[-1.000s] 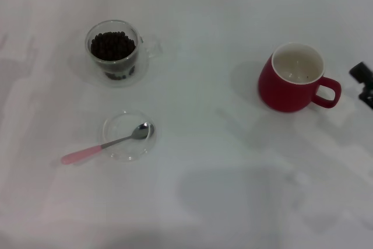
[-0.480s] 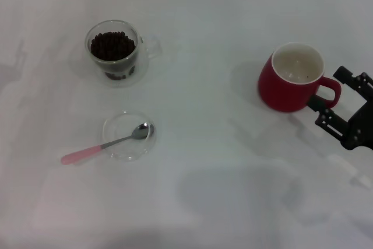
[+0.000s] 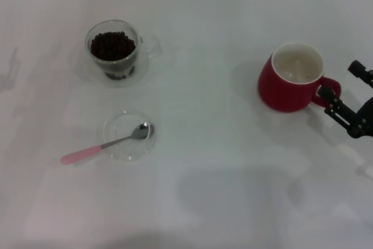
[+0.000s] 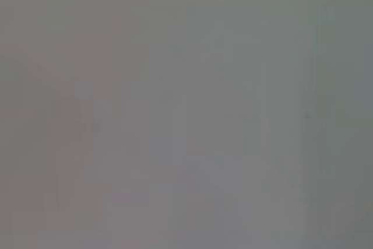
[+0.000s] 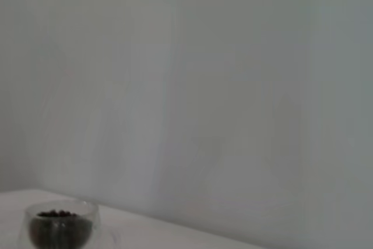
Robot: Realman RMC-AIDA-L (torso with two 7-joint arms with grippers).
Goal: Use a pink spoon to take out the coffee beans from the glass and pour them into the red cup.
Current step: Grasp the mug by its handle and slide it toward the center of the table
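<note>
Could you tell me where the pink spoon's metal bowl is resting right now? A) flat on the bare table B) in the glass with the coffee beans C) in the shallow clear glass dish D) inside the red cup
C: the pink spoon lies with its bowl in the shallow clear glass dish, its handle sticking out over the rim.

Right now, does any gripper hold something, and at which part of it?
Nothing is held. The right gripper stands open beside the red cup, its fingers either side of the handle, not closed on it. The pink spoon lies untouched in its dish.

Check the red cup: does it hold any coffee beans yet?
Nearly empty. The red cup stands upright, its white inside bare but for a dark speck or two; the coffee beans fill the glass.
</note>
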